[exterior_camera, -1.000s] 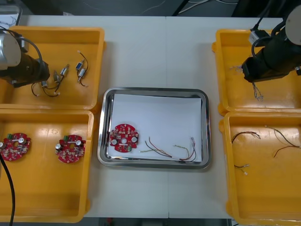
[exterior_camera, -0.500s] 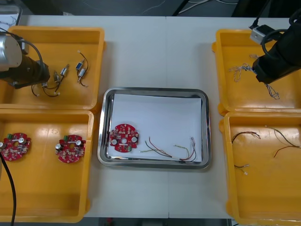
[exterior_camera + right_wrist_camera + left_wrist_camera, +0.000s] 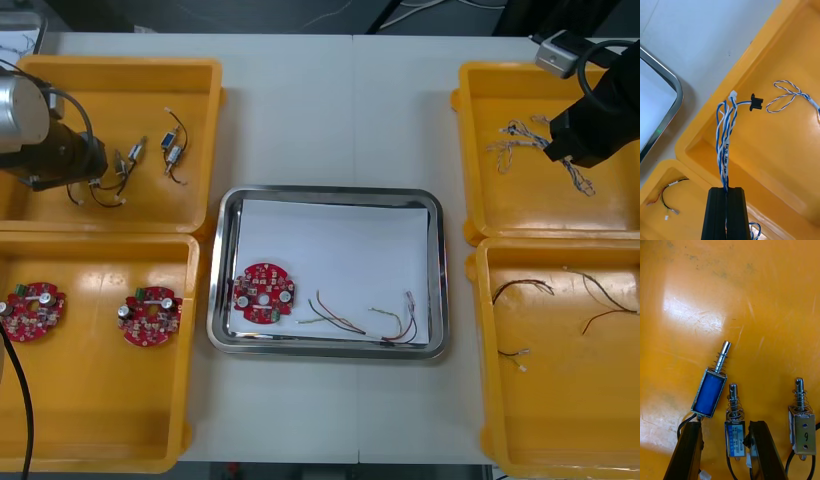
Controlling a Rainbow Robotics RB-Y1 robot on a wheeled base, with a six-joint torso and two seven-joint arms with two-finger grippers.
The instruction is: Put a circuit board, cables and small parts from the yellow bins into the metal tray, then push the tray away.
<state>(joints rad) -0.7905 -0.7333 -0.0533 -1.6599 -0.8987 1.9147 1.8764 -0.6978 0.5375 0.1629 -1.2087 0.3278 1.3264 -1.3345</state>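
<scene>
Pale laminate covers the table [image 3: 330,110], with a seam down its middle. Beyond its far edge lies a dark floor with loose wires that are hard to make out. Four yellow bins [image 3: 120,75] flank a metal tray [image 3: 330,192] lined in white. The tray holds one round red circuit board [image 3: 264,294] and red and yellow cables [image 3: 340,322]. Two more boards [image 3: 150,316] lie in the near left bin, and thin dark cables [image 3: 520,290] lie in the near right bin, whose outer side is cut off.

The right gripper [image 3: 726,189] hangs above the far right bin [image 3: 520,215]. Its fingers are pressed together on a twisted blue and white cable [image 3: 724,150], which runs out from them to a black plug [image 3: 756,102]. From the front, the arm's dark body covers those fingers.

The left gripper [image 3: 724,425] is low in the far left bin, fingers apart. A small metal part [image 3: 735,427] sits between them, touching one finger and clear of the other. A blue-faced part [image 3: 709,392] lies just beside it, and a third part [image 3: 803,427], marked 9, lies near.
</scene>
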